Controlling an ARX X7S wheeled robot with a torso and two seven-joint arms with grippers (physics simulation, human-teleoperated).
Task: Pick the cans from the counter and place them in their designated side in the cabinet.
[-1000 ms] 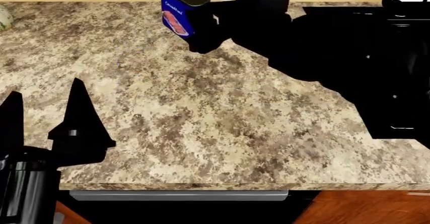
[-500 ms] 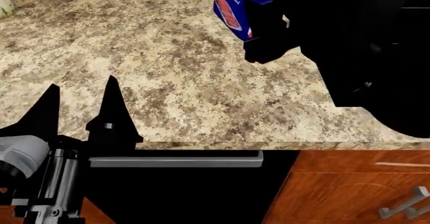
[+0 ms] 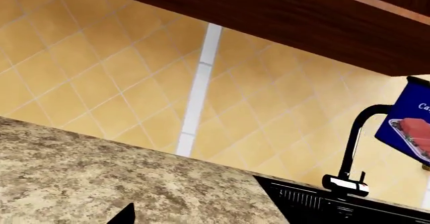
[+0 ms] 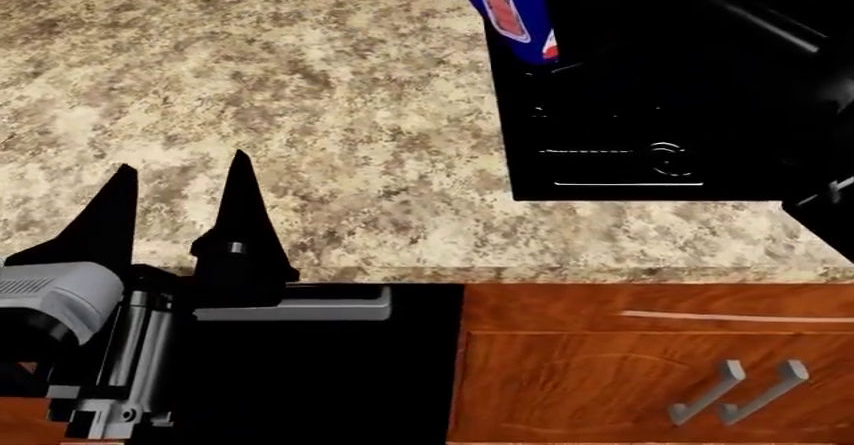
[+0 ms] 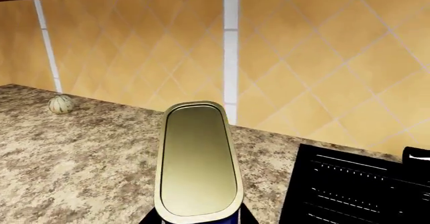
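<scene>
right pincer [image 5: 195, 220] closed around blue can [image 4: 514, 5] | can in the air, over sink [image 4: 641, 145] edge | left pincer [image 4: 180, 215] open, empty | risk: can slips, cabinet [image 4: 654, 365] doors shut

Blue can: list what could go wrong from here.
1. The blue can is held tilted above the sink in the right gripper; a slip would likely drop it into the basin.
2. The cabinet doors look shut, with both handles untouched, so nothing can go in yet.
</scene>
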